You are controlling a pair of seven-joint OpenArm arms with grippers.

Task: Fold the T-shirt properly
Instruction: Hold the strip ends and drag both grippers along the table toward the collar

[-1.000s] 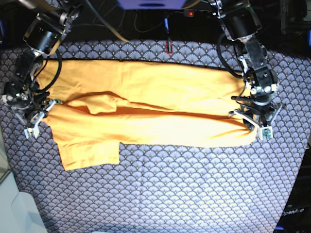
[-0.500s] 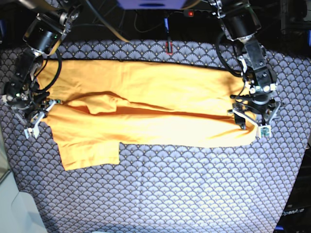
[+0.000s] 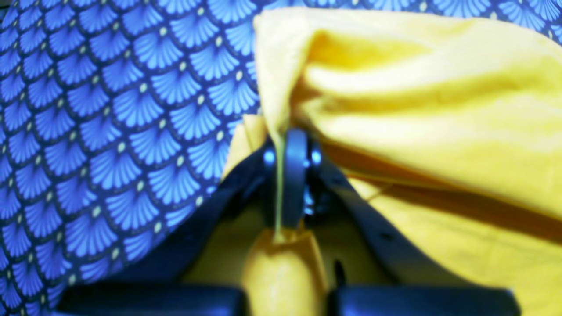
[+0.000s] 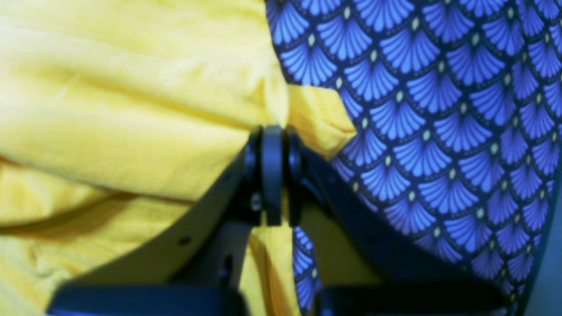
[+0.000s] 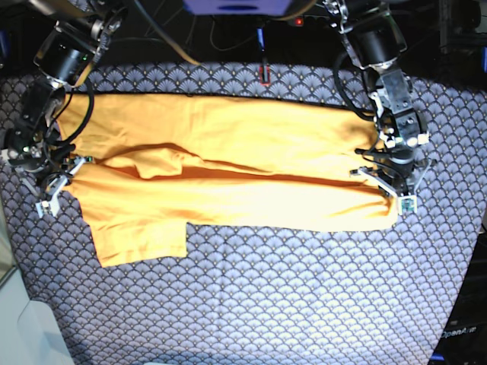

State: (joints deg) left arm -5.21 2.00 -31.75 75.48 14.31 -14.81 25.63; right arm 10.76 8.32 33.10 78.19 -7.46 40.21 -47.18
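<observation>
The yellow-orange T-shirt (image 5: pixel 228 163) lies stretched sideways across the tablecloth, folded lengthwise, with one sleeve (image 5: pixel 141 242) sticking out toward the front at the left. At the shirt's right end my left gripper (image 5: pixel 394 188) is shut on a thin edge of the fabric; the left wrist view shows the cloth (image 3: pixel 417 87) pinched between the closed fingers (image 3: pixel 295 175). My right gripper (image 5: pixel 52 185) holds the shirt's left end, and in the right wrist view its gripper (image 4: pixel 272 136) is shut on a bunched corner of the T-shirt (image 4: pixel 131 109).
The blue-grey scallop-patterned tablecloth (image 5: pixel 289 296) covers the table. A small red object (image 5: pixel 264 74) sits at the back centre among dark cables. A pale surface (image 5: pixel 19 327) borders the front left corner.
My left gripper opened partway over the shirt's right end, then shut on the fabric edge and shifted slightly down. The right gripper kept its grip and barely moved.
</observation>
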